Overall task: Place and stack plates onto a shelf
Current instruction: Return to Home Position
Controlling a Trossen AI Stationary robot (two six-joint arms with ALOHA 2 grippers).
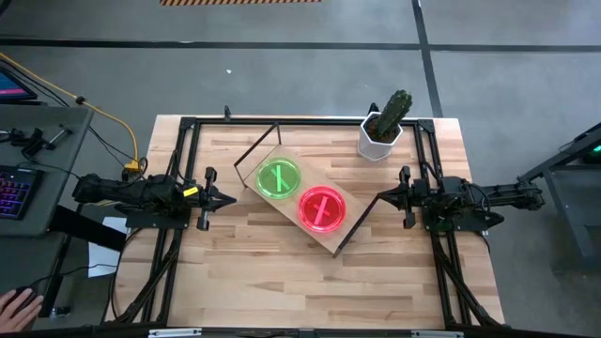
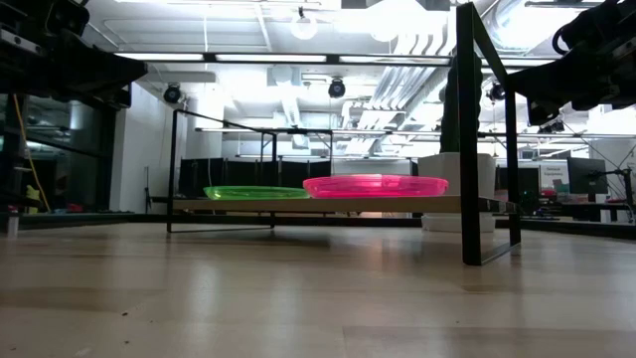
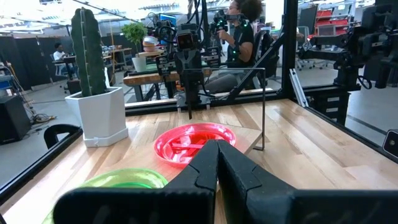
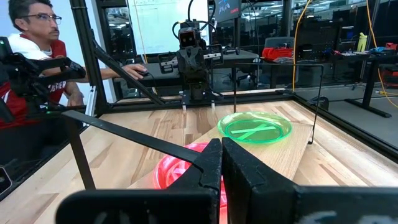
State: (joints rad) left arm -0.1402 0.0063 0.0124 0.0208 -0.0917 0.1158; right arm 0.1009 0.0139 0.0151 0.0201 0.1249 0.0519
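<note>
A green plate (image 1: 279, 177) and a pink-red plate (image 1: 321, 208) lie flat side by side on the light wooden shelf (image 1: 302, 225), which stands slantwise at the table's middle on its dark wire frame. Each may be a stack; I cannot tell. The low view shows the green plate (image 2: 256, 192) and the pink-red plate (image 2: 376, 185) on the board. My left gripper (image 1: 228, 198) is shut and empty at the table's left, above the tabletop. My right gripper (image 1: 381, 196) is shut and empty at the table's right. In the left wrist view the pink-red plate (image 3: 194, 142) lies beyond my shut fingers (image 3: 217, 163).
A green cactus in a white pot (image 1: 382, 131) stands at the far right of the table, behind the shelf. A dark frame (image 1: 188, 124) runs round the table's edges. A person sits beyond the table (image 4: 37, 56), and a hand (image 1: 19, 305) shows at the near left.
</note>
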